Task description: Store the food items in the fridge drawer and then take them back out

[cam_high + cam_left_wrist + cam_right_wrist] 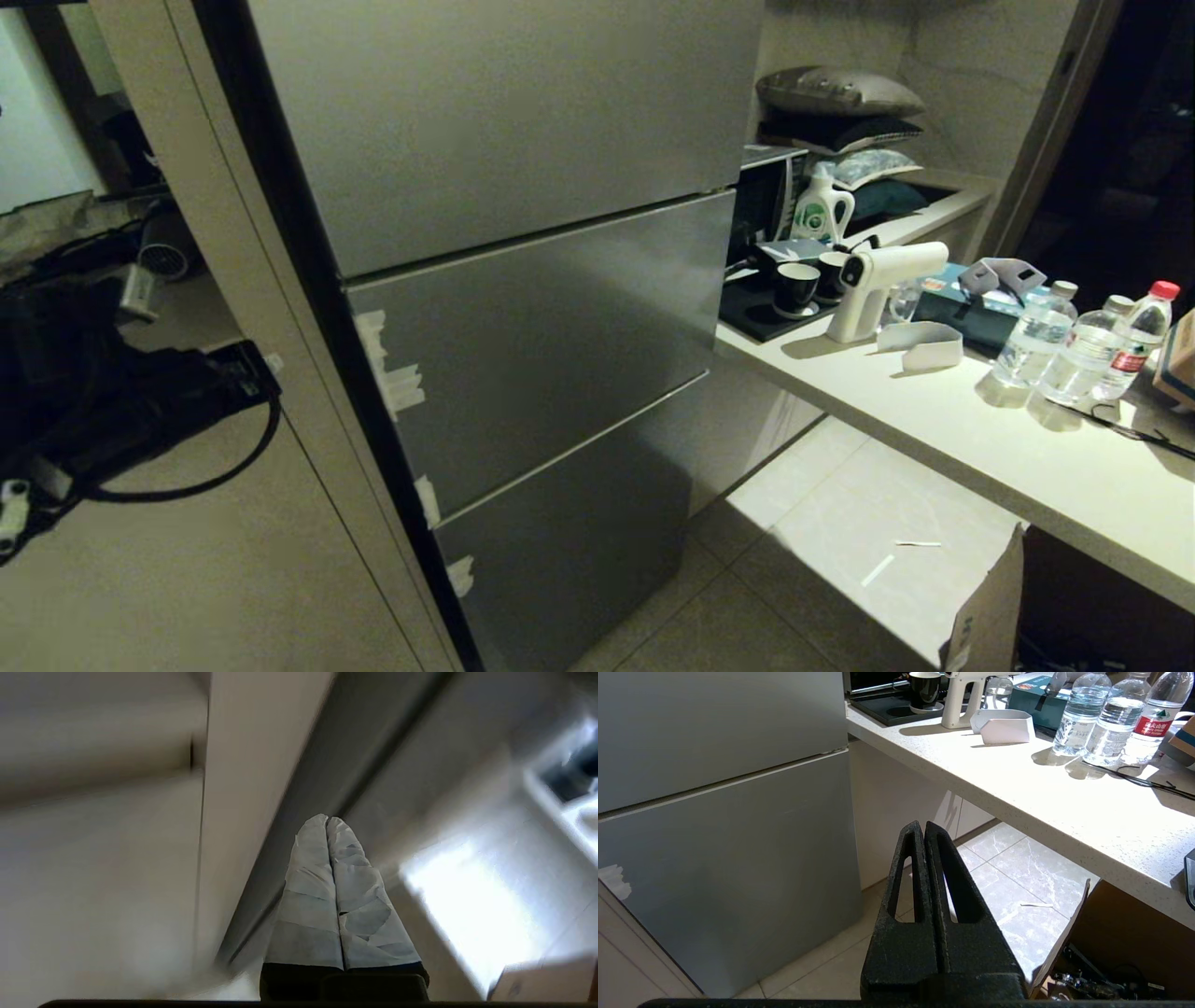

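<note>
Meanwhile, the left gripper point(328, 820), fingers pressed together and empty, points at twelve o'clock along the closed grey fridge door panels point(532, 345); the right gripper point(923, 826) likewise closed, empty. Drawer and food unseen.

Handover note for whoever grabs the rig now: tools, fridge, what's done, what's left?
Left tool: shut, empty, white-wrapped fingers pointing at the fridge's side edge.
Right tool: shut, empty, out in front of the fridge, over the floor.
Fridge: all grey door panels closed, white tape scraps on the left edge. No drawer visible, no food items in view.
Done: nothing visible.
Left: open the fridge, find the drawer and food, store, then take back out.
</note>
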Controlling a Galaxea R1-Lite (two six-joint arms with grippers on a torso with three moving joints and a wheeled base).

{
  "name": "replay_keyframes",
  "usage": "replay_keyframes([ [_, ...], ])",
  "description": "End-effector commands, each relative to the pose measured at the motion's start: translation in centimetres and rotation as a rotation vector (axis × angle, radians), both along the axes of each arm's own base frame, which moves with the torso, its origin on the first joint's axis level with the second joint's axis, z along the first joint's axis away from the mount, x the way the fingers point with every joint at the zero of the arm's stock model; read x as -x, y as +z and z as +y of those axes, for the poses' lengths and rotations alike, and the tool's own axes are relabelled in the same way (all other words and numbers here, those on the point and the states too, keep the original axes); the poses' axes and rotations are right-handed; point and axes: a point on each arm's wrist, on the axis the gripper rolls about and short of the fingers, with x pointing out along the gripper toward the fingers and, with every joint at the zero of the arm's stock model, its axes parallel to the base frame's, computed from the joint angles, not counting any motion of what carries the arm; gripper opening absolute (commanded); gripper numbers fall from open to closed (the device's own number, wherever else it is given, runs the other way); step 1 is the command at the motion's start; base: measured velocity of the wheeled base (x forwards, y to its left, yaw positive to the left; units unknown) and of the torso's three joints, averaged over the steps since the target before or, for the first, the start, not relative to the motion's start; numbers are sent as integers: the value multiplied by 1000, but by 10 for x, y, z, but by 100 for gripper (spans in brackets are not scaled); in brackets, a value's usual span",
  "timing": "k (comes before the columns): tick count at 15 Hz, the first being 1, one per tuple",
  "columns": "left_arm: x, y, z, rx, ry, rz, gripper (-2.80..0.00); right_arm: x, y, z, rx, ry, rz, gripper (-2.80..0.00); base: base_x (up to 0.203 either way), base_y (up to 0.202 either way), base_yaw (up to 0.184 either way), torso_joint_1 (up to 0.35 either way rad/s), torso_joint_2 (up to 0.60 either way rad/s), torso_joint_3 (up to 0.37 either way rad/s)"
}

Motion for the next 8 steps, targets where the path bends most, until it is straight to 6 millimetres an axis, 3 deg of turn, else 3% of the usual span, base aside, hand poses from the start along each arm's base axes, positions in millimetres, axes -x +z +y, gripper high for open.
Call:
replay_keyframes([
  [1,-24,-15,0,11,-8,-22,-280,-2,-8,0,0,0,29,-280,0,0,0,0,0,0],
  [5,-48,-23,2,39,-4,-72,-280,-2,-8,0,0,0,29,-280,0,0,0,0,0,0],
  [8,-55,-25,1,103,-59,-84,-280,-2,-8,0,0,0,29,-280,0,0,0,0,0,0],
])
